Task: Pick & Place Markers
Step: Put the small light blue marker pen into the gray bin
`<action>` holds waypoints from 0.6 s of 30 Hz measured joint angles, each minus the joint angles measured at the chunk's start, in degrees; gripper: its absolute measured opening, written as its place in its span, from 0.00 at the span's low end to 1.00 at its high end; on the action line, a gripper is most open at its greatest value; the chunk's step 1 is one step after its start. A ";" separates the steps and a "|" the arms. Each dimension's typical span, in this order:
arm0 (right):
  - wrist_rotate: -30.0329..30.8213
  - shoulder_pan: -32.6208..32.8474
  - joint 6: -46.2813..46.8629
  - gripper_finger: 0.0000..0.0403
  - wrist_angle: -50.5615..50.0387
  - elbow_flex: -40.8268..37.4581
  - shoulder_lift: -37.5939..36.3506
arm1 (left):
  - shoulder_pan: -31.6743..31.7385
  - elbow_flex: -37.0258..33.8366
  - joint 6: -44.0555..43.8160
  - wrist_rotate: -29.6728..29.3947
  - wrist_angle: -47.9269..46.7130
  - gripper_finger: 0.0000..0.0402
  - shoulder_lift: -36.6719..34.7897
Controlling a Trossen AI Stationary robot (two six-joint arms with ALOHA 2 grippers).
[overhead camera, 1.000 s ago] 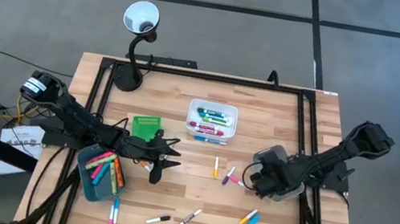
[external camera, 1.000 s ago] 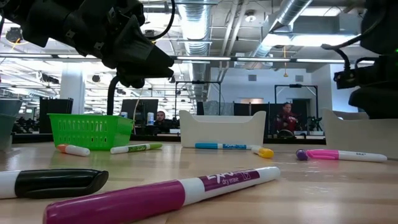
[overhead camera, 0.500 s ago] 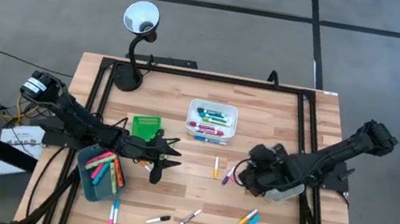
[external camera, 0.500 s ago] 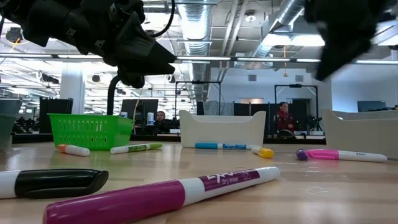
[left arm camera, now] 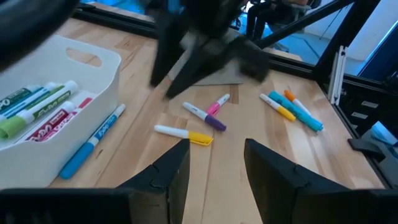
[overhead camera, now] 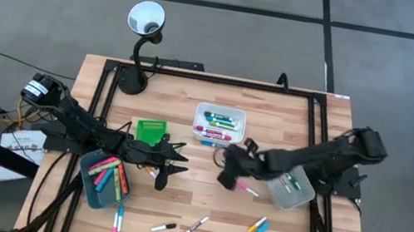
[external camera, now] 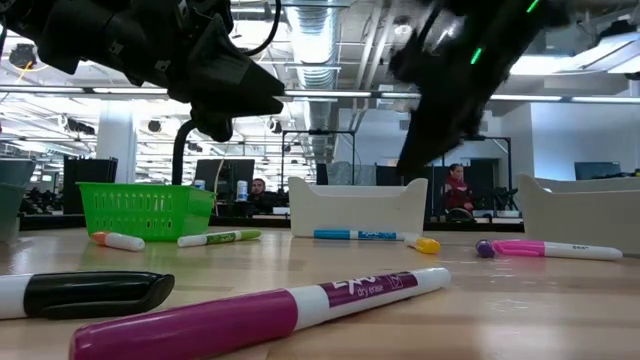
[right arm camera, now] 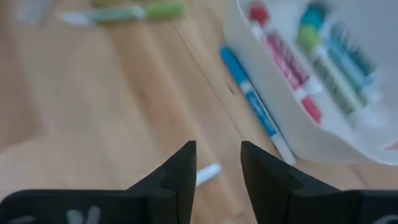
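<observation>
Loose markers lie on the wooden table: a yellow-capped one (left arm camera: 185,134) and a pink and purple pair (left arm camera: 208,114) near the middle, a blue one (right arm camera: 254,99) beside the white tray (overhead camera: 219,125), and several along the near edge (overhead camera: 192,229). More markers fill the white tray, the teal tray (overhead camera: 106,177) and the clear grey tray (overhead camera: 289,189). My right gripper (overhead camera: 224,168) is open and hovers over the middle markers, with a white marker end (right arm camera: 208,173) showing between its fingers. My left gripper (overhead camera: 179,159) is open above the table between the green tray (overhead camera: 151,130) and the teal tray.
A desk lamp (overhead camera: 145,21) stands at the far left corner. A black frame (overhead camera: 221,79) runs along the far and side edges. Bare wood shows between the two grippers and in front of the white tray.
My right gripper has swung fast from over the clear grey tray toward the table's left. It now hangs over the loose markers near the white tray. The grey tray is uncovered, with a marker inside.
</observation>
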 joint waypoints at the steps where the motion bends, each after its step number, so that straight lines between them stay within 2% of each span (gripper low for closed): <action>1: -1.41 -1.63 -0.16 0.27 0.09 -0.02 1.75 | 0.00 0.00 -0.02 0.00 0.06 0.37 0.00; 8: -3.50 -8.86 -0.40 0.26 1.92 -0.02 8.39 | 0.00 0.00 0.00 0.00 0.13 0.37 0.00; 12: -5.80 -11.18 -1.07 0.26 2.81 -0.02 8.97 | 0.00 0.00 0.00 0.01 0.24 0.37 0.00; 18: -6.77 -12.42 -8.52 0.26 7.01 -0.02 8.88 | 0.00 0.00 0.00 0.00 0.24 0.37 0.00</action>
